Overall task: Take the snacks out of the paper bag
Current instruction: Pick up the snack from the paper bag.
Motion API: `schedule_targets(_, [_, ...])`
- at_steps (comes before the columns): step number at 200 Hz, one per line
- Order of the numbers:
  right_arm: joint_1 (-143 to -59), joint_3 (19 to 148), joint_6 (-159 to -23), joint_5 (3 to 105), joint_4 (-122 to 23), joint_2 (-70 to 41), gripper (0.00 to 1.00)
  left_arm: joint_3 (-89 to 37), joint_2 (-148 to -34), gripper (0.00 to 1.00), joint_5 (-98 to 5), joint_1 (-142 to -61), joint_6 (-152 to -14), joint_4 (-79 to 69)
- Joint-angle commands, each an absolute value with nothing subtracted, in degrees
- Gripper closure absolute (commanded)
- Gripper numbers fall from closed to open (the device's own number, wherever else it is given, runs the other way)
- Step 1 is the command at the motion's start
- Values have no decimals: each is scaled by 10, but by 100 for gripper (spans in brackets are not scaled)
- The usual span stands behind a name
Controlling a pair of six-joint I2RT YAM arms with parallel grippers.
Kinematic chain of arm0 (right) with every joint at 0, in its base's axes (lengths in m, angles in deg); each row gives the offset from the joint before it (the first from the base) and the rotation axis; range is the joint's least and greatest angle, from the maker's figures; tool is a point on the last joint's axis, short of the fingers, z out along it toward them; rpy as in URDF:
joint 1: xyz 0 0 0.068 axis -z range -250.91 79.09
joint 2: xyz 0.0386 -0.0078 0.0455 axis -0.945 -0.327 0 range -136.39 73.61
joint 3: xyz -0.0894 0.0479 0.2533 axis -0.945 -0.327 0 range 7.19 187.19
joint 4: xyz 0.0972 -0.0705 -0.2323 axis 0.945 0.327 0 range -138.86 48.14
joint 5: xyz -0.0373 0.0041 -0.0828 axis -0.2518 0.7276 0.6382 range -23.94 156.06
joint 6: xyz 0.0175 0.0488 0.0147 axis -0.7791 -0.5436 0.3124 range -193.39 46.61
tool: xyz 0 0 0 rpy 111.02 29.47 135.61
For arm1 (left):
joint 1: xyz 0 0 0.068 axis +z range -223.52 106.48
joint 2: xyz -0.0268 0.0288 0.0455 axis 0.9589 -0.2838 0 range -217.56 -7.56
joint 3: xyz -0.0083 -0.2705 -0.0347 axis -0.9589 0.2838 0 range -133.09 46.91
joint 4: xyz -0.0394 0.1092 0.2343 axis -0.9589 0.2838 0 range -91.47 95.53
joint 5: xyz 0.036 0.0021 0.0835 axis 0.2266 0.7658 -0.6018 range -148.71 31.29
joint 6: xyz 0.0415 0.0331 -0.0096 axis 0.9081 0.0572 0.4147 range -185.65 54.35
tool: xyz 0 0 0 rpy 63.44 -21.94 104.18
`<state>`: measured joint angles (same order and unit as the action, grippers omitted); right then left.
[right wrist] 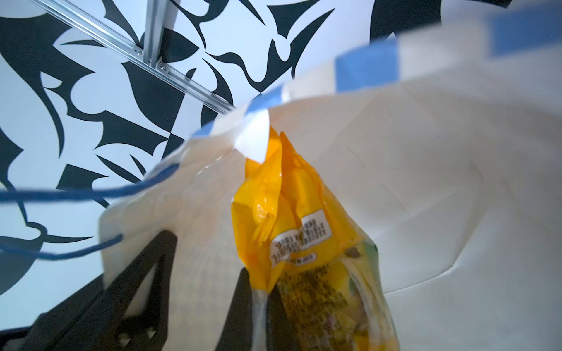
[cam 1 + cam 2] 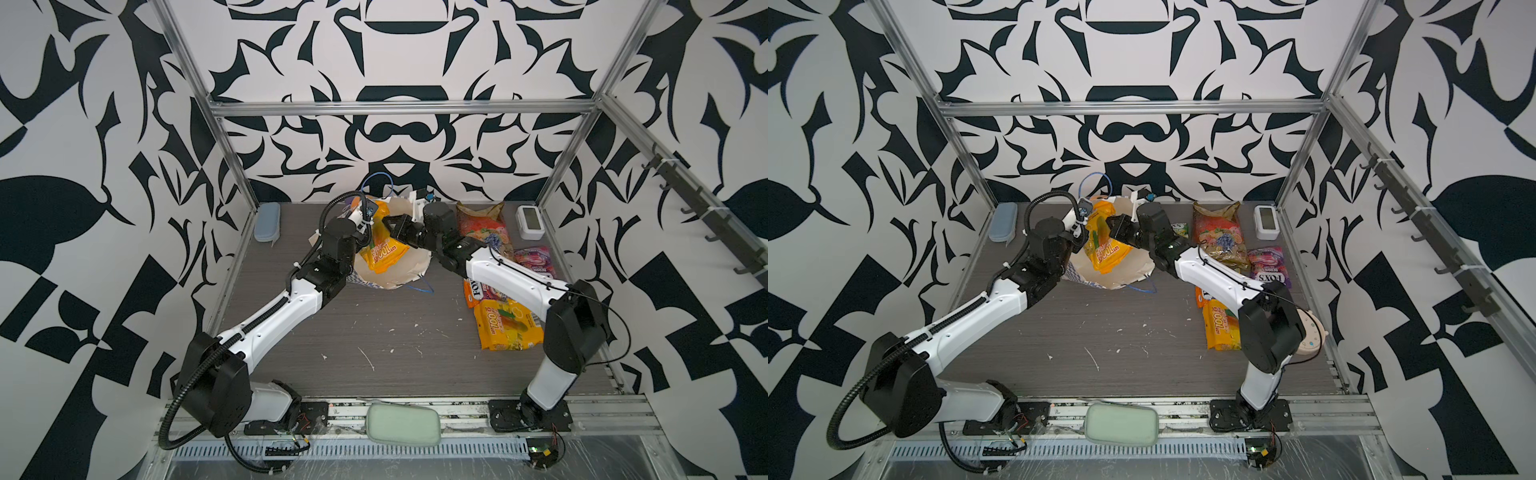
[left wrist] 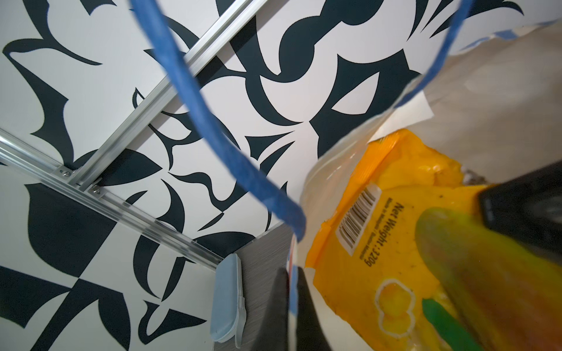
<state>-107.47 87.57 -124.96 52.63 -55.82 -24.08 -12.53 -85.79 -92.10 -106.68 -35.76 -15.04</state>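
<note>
The cream paper bag (image 2: pixel 405 274) lies open at the back middle of the table, one blue cord handle (image 3: pixel 213 127) arching up. My left gripper (image 3: pixel 293 273) is shut on its blue-white checkered rim. A yellow-orange snack packet (image 2: pixel 380 253) sticks out of the bag's mouth; my right gripper (image 1: pixel 260 291) is shut on that packet's (image 1: pixel 289 212) clear sealed edge, inside the bag. On the table to the right lie a gold-red fruit-print bag (image 2: pixel 482 228), a purple packet (image 2: pixel 536 259), a FOX'S packet (image 2: pixel 478 291) and another yellow-orange packet (image 2: pixel 509 326).
A blue-grey case (image 2: pixel 267 221) lies at the back left and a white device (image 2: pixel 530 221) at the back right. A pale green pouch (image 2: pixel 403 424) rests on the front rail. Metal frame posts stand at the back corners. A pale round soft thing (image 2: pixel 1312 336) sits behind the right elbow.
</note>
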Motion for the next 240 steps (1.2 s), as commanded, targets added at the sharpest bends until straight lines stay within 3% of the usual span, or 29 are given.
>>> schedule_targets(1, [-1069, 882, -1230, 508, -589, -174, 100, -127, -860, 100, -935, -1064, -355, -162])
schedule_targets(111, [-1051, 821, -1197, 511, -484, -54, 100, -144, -896, 100, -954, -1054, -328, -175])
schedule_targets(177, [-982, 787, -1183, 512, -535, 24, 100, -143, -911, 100, -956, -1054, -326, -184])
schedule_targets(240, [-956, 769, -1226, 548, -686, -20, 100, -129, -884, 100, -926, -1066, -330, -181])
